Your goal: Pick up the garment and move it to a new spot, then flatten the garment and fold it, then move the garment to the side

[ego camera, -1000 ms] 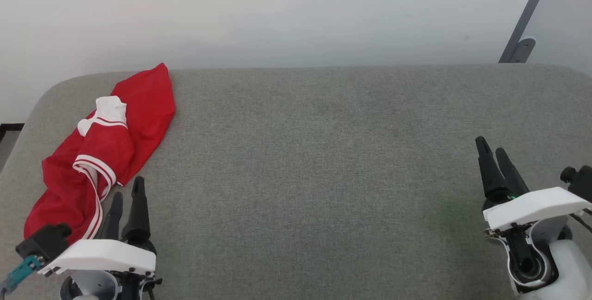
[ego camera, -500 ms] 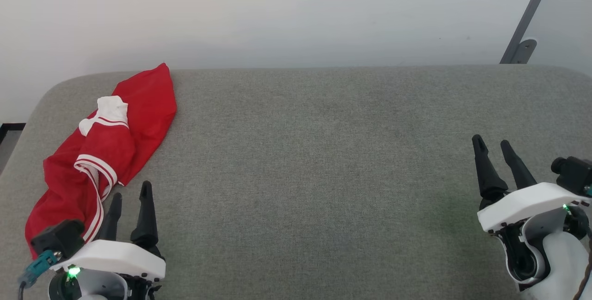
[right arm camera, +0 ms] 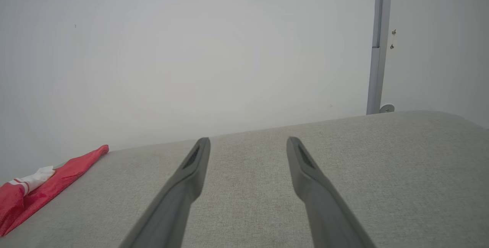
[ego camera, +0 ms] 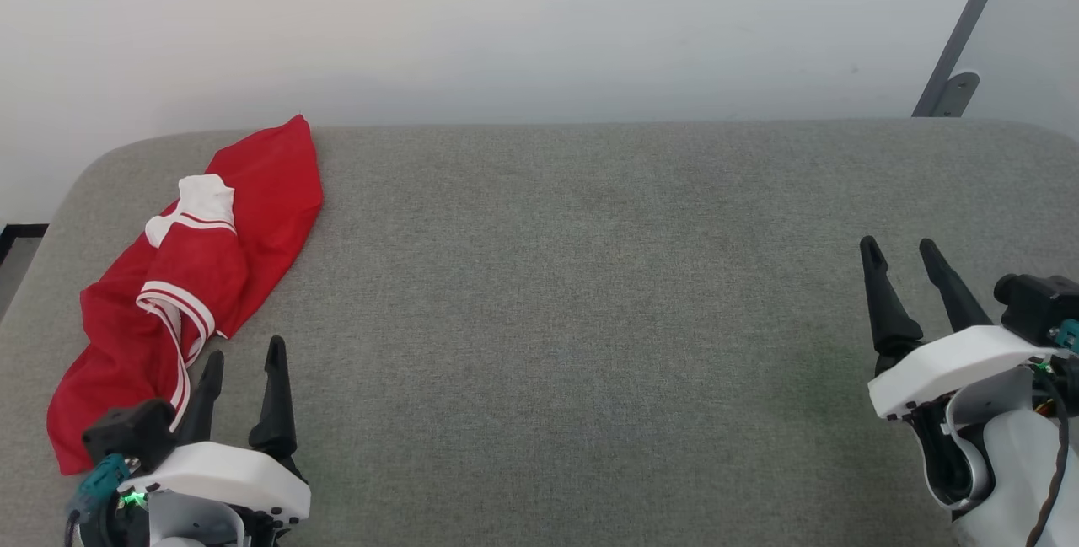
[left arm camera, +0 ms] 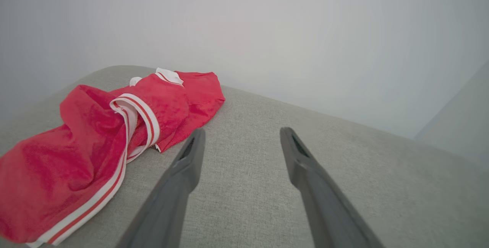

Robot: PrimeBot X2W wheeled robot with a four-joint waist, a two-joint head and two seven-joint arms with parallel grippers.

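The red garment (ego camera: pixel 194 277) lies crumpled at the far left of the grey padded surface (ego camera: pixel 590 294), with white cuffs and striped trim on top. In the left wrist view the garment (left arm camera: pixel 95 141) spreads left of my fingers. My left gripper (ego camera: pixel 244 353) stands open at the lower left, just right of the garment's near end, its left fingertip close to the striped trim and nothing between the fingers. My right gripper (ego camera: pixel 900 245) stands open at the lower right, far from the cloth, empty. The right wrist view catches the garment (right arm camera: pixel 34 190) at its far left edge.
A pale wall (ego camera: pixel 539 24) backs the surface. A grey metal post with a bracket (ego camera: pixel 957 58) stands at the back right. The surface's left edge (ego camera: pixel 34 260) rounds off beside the garment.
Both grippers stayed open. The left gripper drew back toward the near edge and slightly right; the right gripper shifted a little forward. The garment lay still.
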